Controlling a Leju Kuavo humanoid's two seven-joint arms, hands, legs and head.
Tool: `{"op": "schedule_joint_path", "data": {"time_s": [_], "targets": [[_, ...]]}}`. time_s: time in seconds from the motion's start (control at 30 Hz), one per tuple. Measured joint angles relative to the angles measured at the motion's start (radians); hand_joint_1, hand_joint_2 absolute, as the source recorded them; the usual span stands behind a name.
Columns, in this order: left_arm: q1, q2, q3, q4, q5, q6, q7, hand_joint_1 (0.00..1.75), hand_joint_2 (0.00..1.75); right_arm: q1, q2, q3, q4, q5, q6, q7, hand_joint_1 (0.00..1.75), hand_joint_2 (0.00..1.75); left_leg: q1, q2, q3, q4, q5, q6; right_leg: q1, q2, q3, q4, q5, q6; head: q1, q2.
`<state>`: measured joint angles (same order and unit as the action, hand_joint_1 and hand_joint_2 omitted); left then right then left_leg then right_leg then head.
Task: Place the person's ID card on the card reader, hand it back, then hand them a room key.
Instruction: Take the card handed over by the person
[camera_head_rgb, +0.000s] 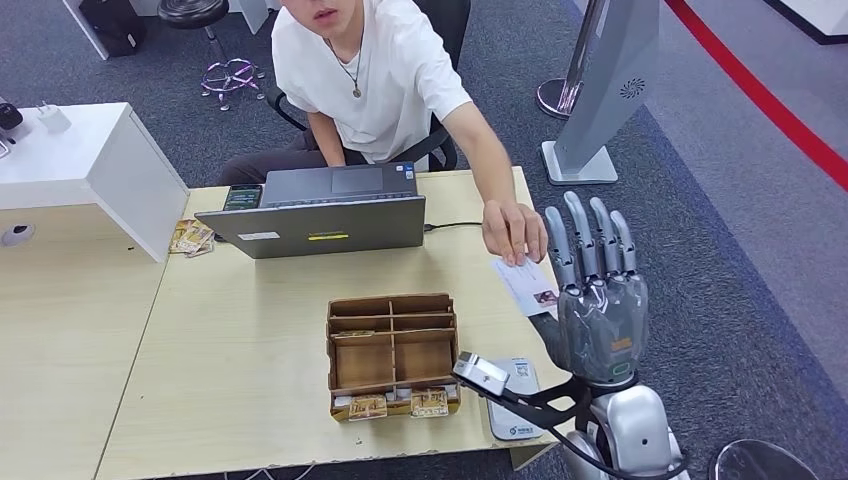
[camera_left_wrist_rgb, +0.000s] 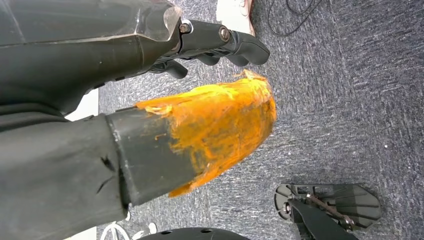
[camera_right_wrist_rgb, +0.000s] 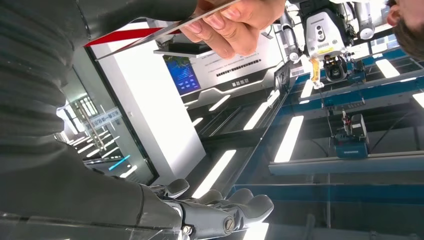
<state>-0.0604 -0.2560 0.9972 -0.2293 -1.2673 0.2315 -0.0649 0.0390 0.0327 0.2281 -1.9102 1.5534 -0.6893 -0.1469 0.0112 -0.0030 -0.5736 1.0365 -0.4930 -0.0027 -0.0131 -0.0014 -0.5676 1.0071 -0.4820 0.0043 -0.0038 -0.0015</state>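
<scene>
A seated person reaches across the table and holds the white ID card (camera_head_rgb: 527, 284) in their hand (camera_head_rgb: 512, 232). My right hand (camera_head_rgb: 597, 300) is raised beside the card at the table's right edge, fingers straight up and spread, holding nothing. In the right wrist view the person's fingers (camera_right_wrist_rgb: 235, 22) pinch the card's thin edge (camera_right_wrist_rgb: 165, 27) beside my thumb, well apart from my fingers (camera_right_wrist_rgb: 225, 210). The white card reader (camera_head_rgb: 517, 400) lies near the table's front edge. My left hand (camera_left_wrist_rgb: 215, 42) hangs over the carpet, holding nothing.
A brown wooden organizer (camera_head_rgb: 392, 345) stands mid-table with room-key cards (camera_head_rgb: 400, 404) in its front slot. Behind it is a grey laptop (camera_head_rgb: 320, 212) with a cable running right. A white cabinet (camera_head_rgb: 90, 165) sits at the left, and a grey kiosk stand (camera_head_rgb: 600, 90) is on the carpet at the right.
</scene>
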Motion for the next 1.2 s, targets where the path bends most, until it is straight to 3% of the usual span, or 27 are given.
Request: {"op": "schedule_joint_path", "data": {"time_s": [1.2], "targets": [[0.001, 0.0, 0.0, 0.0, 0.002, 0.001, 0.001, 0.0, 0.0, 0.072, 0.005, -0.014, -0.08, 0.0, 0.0, 0.068, 0.0, 1.75, 0.0, 0.0, 0.0, 0.0, 0.0, 0.0, 0.0, 0.0, 0.0, 0.0, 0.0, 0.0, 0.0, 0.0]]}}
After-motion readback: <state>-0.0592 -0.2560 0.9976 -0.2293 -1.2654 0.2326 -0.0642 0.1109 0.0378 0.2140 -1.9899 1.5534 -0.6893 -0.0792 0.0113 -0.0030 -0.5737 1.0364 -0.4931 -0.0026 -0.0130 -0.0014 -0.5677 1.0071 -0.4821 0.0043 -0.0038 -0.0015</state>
